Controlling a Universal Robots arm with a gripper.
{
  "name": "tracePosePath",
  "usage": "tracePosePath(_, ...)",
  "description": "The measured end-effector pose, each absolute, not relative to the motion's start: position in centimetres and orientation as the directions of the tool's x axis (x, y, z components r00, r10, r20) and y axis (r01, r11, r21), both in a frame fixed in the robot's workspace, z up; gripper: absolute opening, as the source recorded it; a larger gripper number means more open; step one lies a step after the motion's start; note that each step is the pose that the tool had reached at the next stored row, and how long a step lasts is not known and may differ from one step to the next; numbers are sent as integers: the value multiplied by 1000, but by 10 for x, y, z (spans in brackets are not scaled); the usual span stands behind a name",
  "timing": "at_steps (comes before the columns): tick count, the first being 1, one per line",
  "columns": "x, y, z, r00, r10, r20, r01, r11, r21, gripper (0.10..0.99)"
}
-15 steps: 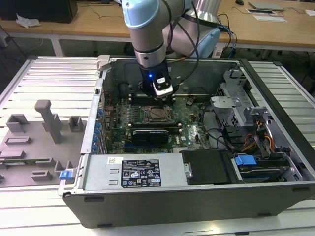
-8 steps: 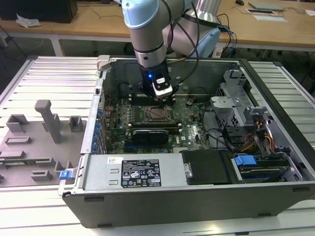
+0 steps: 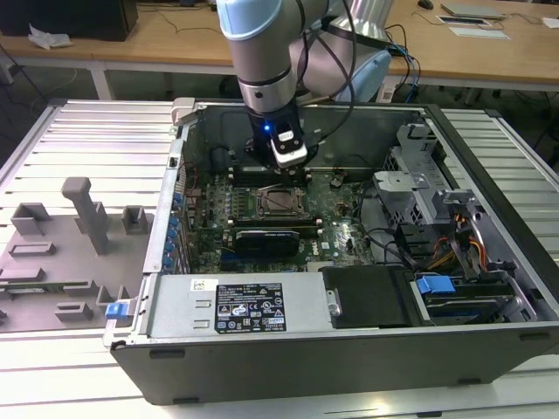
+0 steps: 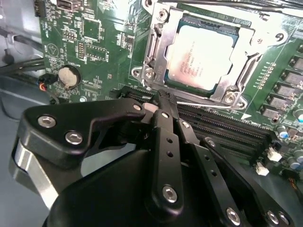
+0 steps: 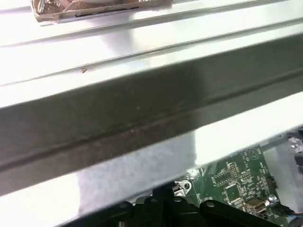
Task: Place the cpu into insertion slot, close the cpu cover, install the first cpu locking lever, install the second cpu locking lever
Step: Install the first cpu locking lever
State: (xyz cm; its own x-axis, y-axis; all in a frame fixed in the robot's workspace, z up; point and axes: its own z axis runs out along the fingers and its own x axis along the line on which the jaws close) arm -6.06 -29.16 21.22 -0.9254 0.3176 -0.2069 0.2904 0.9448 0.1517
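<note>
Black gripper (image 4: 163, 97), fingers pressed together with nothing visibly held, sits by the thin silver wire locking lever (image 4: 203, 104), upper middle of the exterior view. The lever looks springy and slippery; press near its free end.

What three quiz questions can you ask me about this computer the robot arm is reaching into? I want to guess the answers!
1. True or false: the cpu already lies in the insertion slot.
2. Pick one. The cpu cover is: A) standing straight up, B) down flat around the cpu, C) taken right out of the computer.
3. Fill in the gap: the gripper hangs just above a circuit board that is coloured ___.
Key: 1 true; 2 B; 3 green.
</note>
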Motion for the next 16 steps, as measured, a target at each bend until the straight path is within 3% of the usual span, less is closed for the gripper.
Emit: tracePosePath(16,-62,-284,212,-925,319,-206,291,944,155,106)
